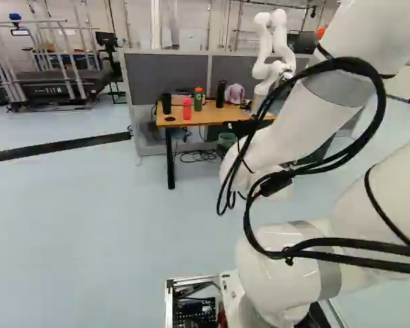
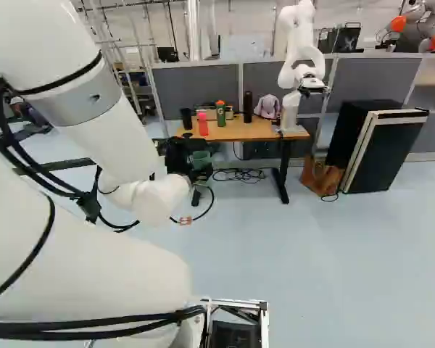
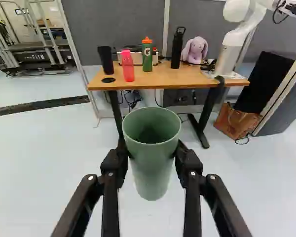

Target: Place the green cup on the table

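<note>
The green cup (image 3: 150,170) is up in the air, pinched between the jaws. It is smooth and round, wide on top. Ahead stands a flat wooden surface (image 3: 163,80). A black cup (image 3: 106,59), a pink bottle (image 3: 128,66) and a green bottle (image 3: 147,58) crowd one end. Next come a tall black bottle (image 3: 177,48) and a soft purple bunny (image 3: 194,50). Another robot (image 3: 230,52) blocks the other end.

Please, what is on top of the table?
The table bears a black cup, a pink bottle, a green bottle, a black bottle, a plush toy and another robot. Behind the bottles, a pale box shows partly; what they cover cannot be seen.
</note>
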Controlling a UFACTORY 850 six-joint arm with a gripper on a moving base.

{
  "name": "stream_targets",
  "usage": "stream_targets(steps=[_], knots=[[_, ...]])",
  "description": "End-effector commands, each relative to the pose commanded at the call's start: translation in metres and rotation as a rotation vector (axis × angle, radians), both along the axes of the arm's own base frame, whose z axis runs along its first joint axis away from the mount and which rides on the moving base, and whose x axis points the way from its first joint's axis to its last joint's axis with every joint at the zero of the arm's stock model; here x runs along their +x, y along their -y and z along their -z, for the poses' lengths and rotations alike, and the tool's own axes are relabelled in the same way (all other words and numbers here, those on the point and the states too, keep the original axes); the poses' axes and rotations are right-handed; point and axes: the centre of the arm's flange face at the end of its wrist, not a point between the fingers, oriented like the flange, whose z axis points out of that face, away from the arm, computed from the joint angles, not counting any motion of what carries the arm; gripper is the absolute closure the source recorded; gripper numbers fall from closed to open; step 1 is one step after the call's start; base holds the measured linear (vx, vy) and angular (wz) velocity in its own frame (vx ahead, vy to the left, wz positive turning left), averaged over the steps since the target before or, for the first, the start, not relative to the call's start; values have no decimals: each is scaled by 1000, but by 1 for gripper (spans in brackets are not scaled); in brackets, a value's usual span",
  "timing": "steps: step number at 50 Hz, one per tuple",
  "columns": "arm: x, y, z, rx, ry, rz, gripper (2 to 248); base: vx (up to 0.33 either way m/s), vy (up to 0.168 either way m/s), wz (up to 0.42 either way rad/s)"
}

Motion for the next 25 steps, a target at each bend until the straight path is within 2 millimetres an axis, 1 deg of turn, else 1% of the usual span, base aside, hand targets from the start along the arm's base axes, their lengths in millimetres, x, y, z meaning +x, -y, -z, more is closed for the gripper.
stream_targets(steps=[25], knots=[[0,0,0,0,0,0,132,0,0,0]])
